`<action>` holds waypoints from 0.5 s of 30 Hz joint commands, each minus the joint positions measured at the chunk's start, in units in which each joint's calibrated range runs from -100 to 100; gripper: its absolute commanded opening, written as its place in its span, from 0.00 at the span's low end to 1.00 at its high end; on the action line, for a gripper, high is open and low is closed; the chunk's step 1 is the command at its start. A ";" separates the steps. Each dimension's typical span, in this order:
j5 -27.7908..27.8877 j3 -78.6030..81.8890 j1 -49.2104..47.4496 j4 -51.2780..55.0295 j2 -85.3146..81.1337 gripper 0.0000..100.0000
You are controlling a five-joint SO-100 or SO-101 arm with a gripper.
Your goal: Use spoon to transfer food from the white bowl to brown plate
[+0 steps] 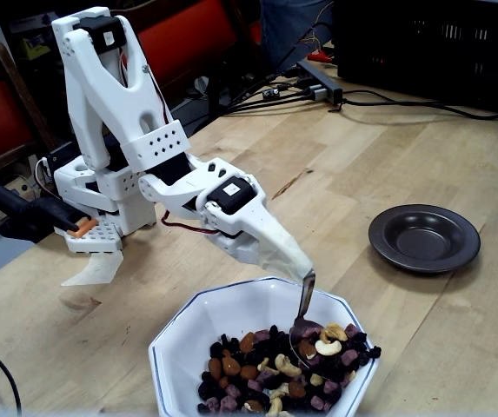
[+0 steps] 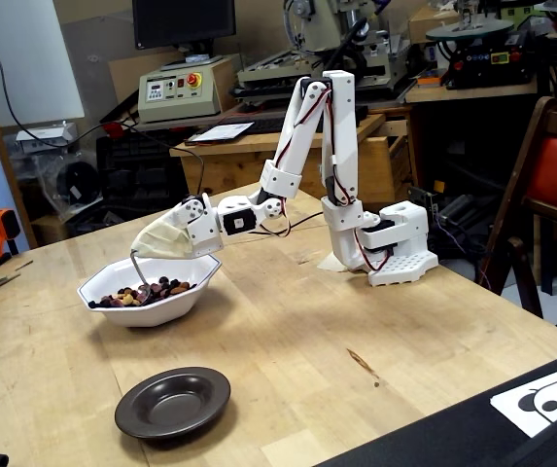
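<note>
Jaws (image 1: 299, 271), hidden under beige tape, seem clenched on the spoon (image 1: 304, 320), which dips into food (image 1: 275, 378) in the white bowl (image 1: 198, 330). Brown plate (image 1: 424, 237), at two o'clock, sits empty; transfer remains.

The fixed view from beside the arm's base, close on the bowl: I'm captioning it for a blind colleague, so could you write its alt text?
A white robot arm holds a tape-wrapped spoon with its tip in nuts and dried fruit inside a white octagonal bowl. Tape hides the fingers. An empty dark brown plate sits apart to the right on the wooden table.
</note>
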 commanded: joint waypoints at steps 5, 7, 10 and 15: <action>0.20 -4.12 -0.32 -0.10 -3.98 0.03; 0.20 -4.12 1.08 -0.10 -3.98 0.03; 0.20 -4.12 3.38 -0.02 -3.98 0.03; 0.20 -4.20 4.86 -0.02 -3.98 0.03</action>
